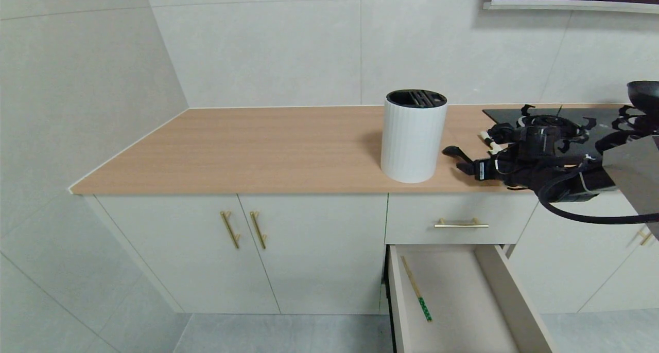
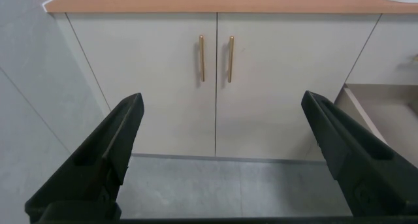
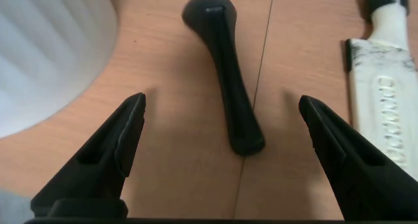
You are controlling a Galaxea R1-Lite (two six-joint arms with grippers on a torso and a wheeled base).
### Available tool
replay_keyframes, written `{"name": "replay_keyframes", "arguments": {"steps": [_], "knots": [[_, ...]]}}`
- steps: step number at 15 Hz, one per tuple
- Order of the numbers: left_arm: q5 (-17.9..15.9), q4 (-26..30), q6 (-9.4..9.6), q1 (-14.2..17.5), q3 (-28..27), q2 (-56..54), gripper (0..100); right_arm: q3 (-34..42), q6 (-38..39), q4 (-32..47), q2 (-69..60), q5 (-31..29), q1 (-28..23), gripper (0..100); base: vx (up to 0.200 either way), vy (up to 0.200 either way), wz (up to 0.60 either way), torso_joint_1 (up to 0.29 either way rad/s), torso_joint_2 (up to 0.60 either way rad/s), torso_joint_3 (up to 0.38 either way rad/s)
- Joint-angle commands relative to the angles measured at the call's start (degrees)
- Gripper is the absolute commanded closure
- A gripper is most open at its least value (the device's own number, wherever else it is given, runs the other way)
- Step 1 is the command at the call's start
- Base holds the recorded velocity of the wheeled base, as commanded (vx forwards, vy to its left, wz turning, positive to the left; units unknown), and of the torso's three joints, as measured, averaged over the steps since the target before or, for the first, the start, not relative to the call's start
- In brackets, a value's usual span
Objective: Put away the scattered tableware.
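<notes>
We see a table [image 1: 257, 147] of smooth, matt wood grain. The ribbed white holder [image 1: 413, 142] looks like matt plastic. Beside the holder, the black utensil [image 3: 225, 74] is smooth with a dull sheen. Below the holder, the drawer handle [image 1: 461, 224] is brushed, brass-coloured metal.

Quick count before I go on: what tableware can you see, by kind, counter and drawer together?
Black spoon on the counter: 1
White utensil beside it, kind unclear: 1
Chopstick with a green end, in the open drawer: 1
White holder on the counter: 1
Total: 4
</notes>
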Motion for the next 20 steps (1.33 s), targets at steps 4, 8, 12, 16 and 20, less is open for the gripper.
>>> {"name": "replay_keyframes", "arguments": {"steps": [4,8,12,16,20], "knots": [[0.02,-0.01,-0.01,0.00,0.02,0.02,0,-2.11,0.25,1.04,2.43,-0.63,0.02,0,0.000,0.000,0.00,0.000,0.00,0.000],[0.02,-0.01,-0.01,0.00,0.02,0.02,0,-2.11,0.34,1.13,2.25,-0.63,-0.07,0,0.000,0.000,0.00,0.000,0.00,0.000],[0.02,-0.01,-0.01,0.00,0.02,0.02,0,-2.82,0.34,3.24,1.99,-0.63,-0.24,0,0.000,0.000,0.00,0.000,0.00,0.000],[0.02,-0.01,-0.01,0.00,0.02,0.02,0,-2.91,0.34,3.42,2.17,-0.63,-0.33,100,0.000,0.000,0.00,0.000,0.00,0.000],[0.02,-0.01,-0.01,0.00,0.02,0.02,0,-2.99,0.34,3.50,2.34,-0.63,-0.33,100,0.000,0.000,0.00,0.000,0.00,0.000]]}}
